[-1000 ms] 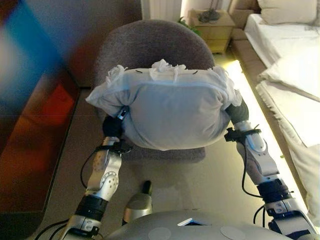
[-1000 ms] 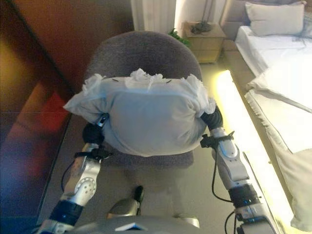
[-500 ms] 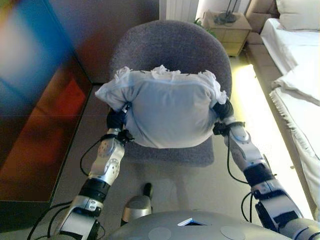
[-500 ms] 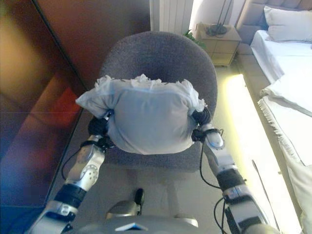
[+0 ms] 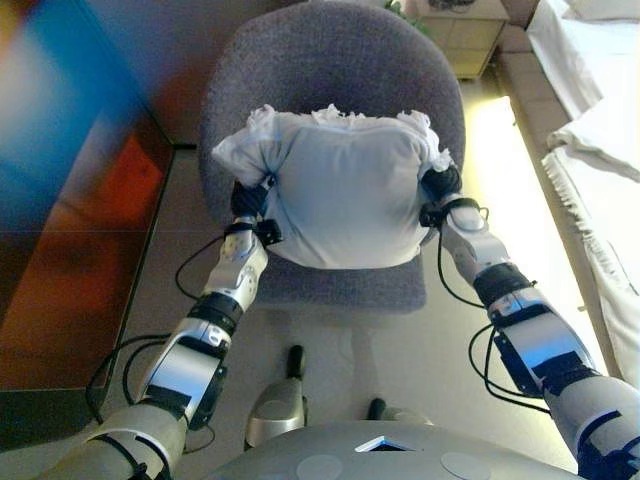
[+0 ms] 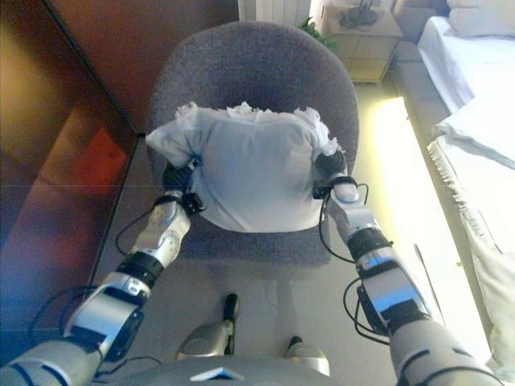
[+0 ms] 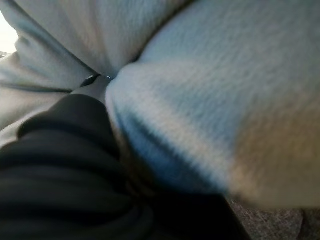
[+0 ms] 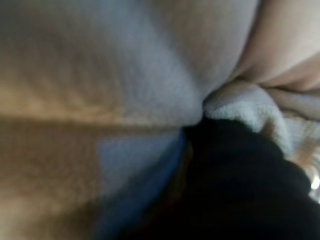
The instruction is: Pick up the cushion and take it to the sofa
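A plump white cushion with frilled corners is squeezed between my two hands above the seat of a round grey upholstered armchair. My left hand presses into the cushion's left side and my right hand into its right side. On both hands the dark ribbed cover shows, and the fingers are mostly buried in the fabric. In the left wrist view the cushion bulges over the dark cover. In the right wrist view the cushion fills the space past the cover.
A dark glossy wooden wall panel runs along the left. To the right stands a bed with white bedding, with a lit strip of floor beside it. A small wooden bedside table stands behind the armchair at the right.
Both arms have stretched forward, carrying the cushion away from me and lower over the armchair seat. The whole view has shifted, so the camera has moved too.
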You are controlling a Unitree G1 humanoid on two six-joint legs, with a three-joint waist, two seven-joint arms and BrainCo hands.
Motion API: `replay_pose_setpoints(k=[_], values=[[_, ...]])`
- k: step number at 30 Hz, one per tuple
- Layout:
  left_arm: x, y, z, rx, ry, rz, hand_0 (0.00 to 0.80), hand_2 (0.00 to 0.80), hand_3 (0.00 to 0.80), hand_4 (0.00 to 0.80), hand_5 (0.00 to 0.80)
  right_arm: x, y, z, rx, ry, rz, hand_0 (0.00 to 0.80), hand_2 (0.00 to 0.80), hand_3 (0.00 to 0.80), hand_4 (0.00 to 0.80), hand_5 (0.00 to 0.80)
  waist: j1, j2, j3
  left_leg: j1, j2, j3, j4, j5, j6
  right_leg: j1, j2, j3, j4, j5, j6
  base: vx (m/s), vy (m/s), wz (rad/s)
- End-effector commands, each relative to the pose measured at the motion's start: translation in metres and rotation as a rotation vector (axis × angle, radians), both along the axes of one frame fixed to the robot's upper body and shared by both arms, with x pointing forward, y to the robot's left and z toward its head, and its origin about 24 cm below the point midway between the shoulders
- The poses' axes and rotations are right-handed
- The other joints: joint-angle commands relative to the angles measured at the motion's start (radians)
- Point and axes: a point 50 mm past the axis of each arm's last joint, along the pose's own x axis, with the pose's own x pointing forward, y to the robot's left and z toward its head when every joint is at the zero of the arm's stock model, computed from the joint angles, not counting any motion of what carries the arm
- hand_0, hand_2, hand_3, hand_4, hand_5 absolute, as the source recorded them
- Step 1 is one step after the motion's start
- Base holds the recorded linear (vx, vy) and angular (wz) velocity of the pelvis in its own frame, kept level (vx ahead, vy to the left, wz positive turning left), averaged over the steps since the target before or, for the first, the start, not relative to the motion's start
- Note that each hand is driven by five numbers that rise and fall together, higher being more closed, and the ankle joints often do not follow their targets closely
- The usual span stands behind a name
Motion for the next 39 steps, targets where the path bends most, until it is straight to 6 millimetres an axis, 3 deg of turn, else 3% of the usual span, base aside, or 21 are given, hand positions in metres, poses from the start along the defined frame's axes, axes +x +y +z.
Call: replay_pose_setpoints(k=[1,8,13,23,24,25,26,27,28,29,39], values=[[0.038,-0.067,0.093,0.007,-0.253,-0.164,0.8,0.8,0.8,0.8,0.8,0.033,0.048,0.091,-0.014,-0.25,0.167,0.8,0.8,0.8,0.8,0.8,0.009,-0.005,0.021,0.143,0.047,0.007,0.019,-0.23,-0.047,-0.11,-0.069,0.061,-0.029,0.097,0.046,0.18,0.019,0.01],[0.049,-0.069,0.094,0.049,-0.169,-0.093,0.8,0.8,0.8,0.8,0.8,0.043,0.043,0.098,-0.08,-0.174,0.123,0.8,0.8,0.8,0.8,0.8,0.003,-0.002,0.012,0.137,0.048,-0.001,0.007,-0.233,-0.056,-0.123,-0.069,0.068,-0.029,0.091,0.053,0.052,0.004,0.01],[0.055,-0.056,0.09,0.05,-0.078,0.051,0.8,0.8,0.8,0.8,0.8,0.048,0.047,0.106,-0.201,-0.16,0.137,0.8,0.8,0.8,0.8,0.8,0.005,-0.004,0.029,0.118,0.044,-0.005,0.004,-0.226,-0.058,-0.143,-0.069,0.073,-0.029,0.092,0.054,-0.017,0.006,0.01],[0.055,-0.064,0.097,0.041,-0.035,0.124,0.8,0.8,0.8,0.8,0.8,0.053,0.048,0.127,-0.384,-0.151,0.072,0.8,0.8,0.8,0.8,0.8,0.017,0.0,0.044,0.086,0.043,-0.01,0.003,-0.21,-0.067,-0.166,-0.072,0.068,-0.029,0.095,0.052,0.0,0.002,0.03],[0.056,-0.065,0.097,0.035,-0.017,0.134,0.8,0.8,0.8,0.8,0.8,0.054,0.048,0.129,-0.401,-0.144,0.061,0.759,0.759,0.759,0.759,0.759,0.017,0.001,0.046,0.083,0.042,-0.011,0.003,-0.208,-0.068,-0.169,-0.073,0.067,-0.029,0.097,0.052,0.0,0.0,0.0],[0.056,-0.065,0.097,0.031,-0.003,0.133,0.8,0.8,0.8,0.8,0.8,0.054,0.047,0.132,-0.415,-0.141,0.051,0.314,0.314,0.314,0.314,0.314,0.018,0.002,0.047,0.079,0.042,-0.013,0.004,-0.206,-0.068,-0.171,-0.073,0.066,-0.029,0.098,0.052,-0.029,0.035,0.03],[0.057,-0.066,0.097,0.022,0.019,0.126,0.624,0.624,0.624,0.624,0.624,0.055,0.047,0.135,-0.434,-0.141,0.035,0.0,0.0,0.0,0.0,0.0,0.02,0.005,0.05,0.074,0.042,-0.014,0.004,-0.203,-0.07,-0.175,-0.075,0.063,-0.029,0.098,0.053,-0.034,0.039,0.05],[0.058,-0.066,0.098,0.016,0.023,0.131,0.436,0.436,0.436,0.436,0.436,0.055,0.044,0.14,-0.438,-0.141,0.023,0.0,0.0,0.0,0.0,0.0,0.019,0.007,0.053,0.07,0.042,-0.013,0.004,-0.201,-0.071,-0.178,-0.076,0.061,-0.029,0.1,0.053,-0.037,0.043,0.08],[0.059,-0.064,0.1,0.012,0.021,0.135,0.173,0.173,0.173,0.173,0.173,0.056,0.042,0.142,-0.439,-0.144,0.014,0.0,0.0,0.0,0.0,0.0,0.019,0.009,0.055,0.067,0.041,-0.014,0.005,-0.199,-0.071,-0.181,-0.077,0.061,-0.029,0.102,0.053,-0.029,0.045,0.09],[0.059,-0.063,0.1,0.005,0.023,0.134,0.0,0.0,0.0,0.0,0.0,0.056,0.04,0.145,-0.439,-0.147,0.006,0.0,0.0,0.0,0.0,0.0,0.018,0.011,0.057,0.062,0.041,-0.013,0.005,-0.196,-0.072,-0.185,-0.078,0.06,-0.029,0.104,0.053,-0.024,0.053,0.1],[0.063,-0.048,0.112,-0.049,-0.011,0.149,0.0,0.0,0.0,0.0,0.0,0.054,0.025,0.155,-0.477,-0.219,-0.031,0.0,0.0,0.0,0.0,0.0,0.009,0.022,0.096,0.025,0.037,0.001,0.011,-0.18,-0.079,-0.215,-0.091,0.041,-0.029,0.116,0.054,-0.033,0.03,0.03]])
